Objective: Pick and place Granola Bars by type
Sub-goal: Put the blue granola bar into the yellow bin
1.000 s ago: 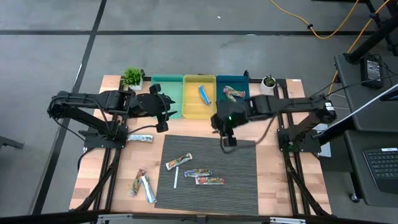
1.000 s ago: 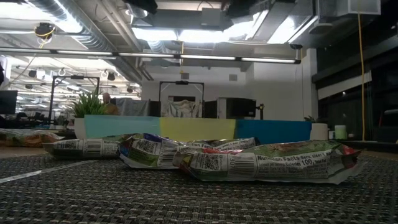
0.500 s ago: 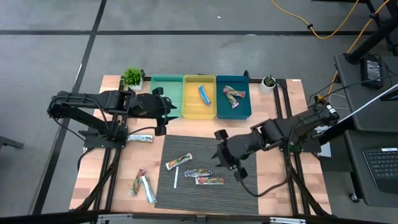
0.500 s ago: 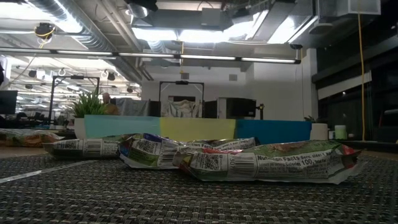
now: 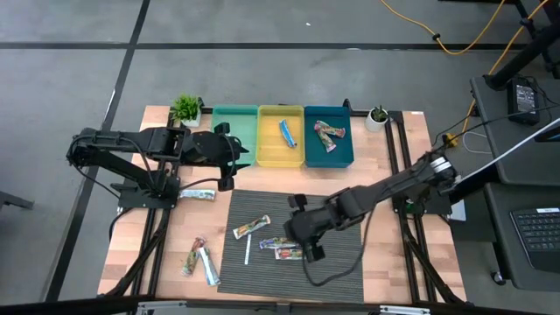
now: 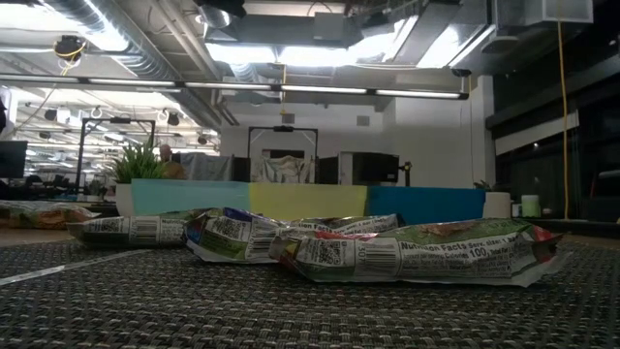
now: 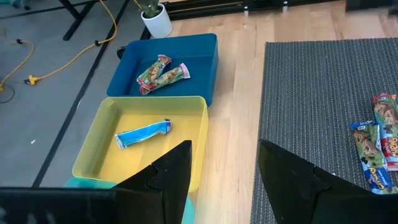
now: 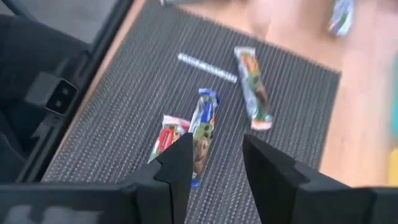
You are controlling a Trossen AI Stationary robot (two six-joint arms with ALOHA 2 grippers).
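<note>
Three granola bars lie flat on the grey mat: a multicoloured one [image 5: 251, 227], a blue-edged one [image 5: 278, 243] and a red one [image 5: 296, 254]. My right gripper [image 8: 217, 149] hangs open well above the blue-edged bar [image 8: 204, 134] and the red bar [image 8: 168, 140], touching neither. My left gripper [image 5: 241, 157] waits open beside the bins, with nothing between its fingers [image 7: 174, 171]. A blue bar [image 7: 143, 132] lies in the yellow bin [image 5: 264, 153]. Two multicoloured bars [image 7: 163, 71] lie in the blue bin [image 5: 346, 153].
A thin white stick [image 5: 248, 251] lies on the mat beside the bars. More bars lie on the bare wood to the left of the mat [image 5: 198, 194] [image 5: 201, 260]. A green bin [image 5: 234, 131] stands left of the yellow one. Small potted plants [image 5: 185, 108] [image 5: 378, 115] flank the bins.
My right gripper has swung from the bins toward the table's near edge and leftward, sinking over the mat until it hangs above the bars there. It has stayed open. The bars have not moved.
</note>
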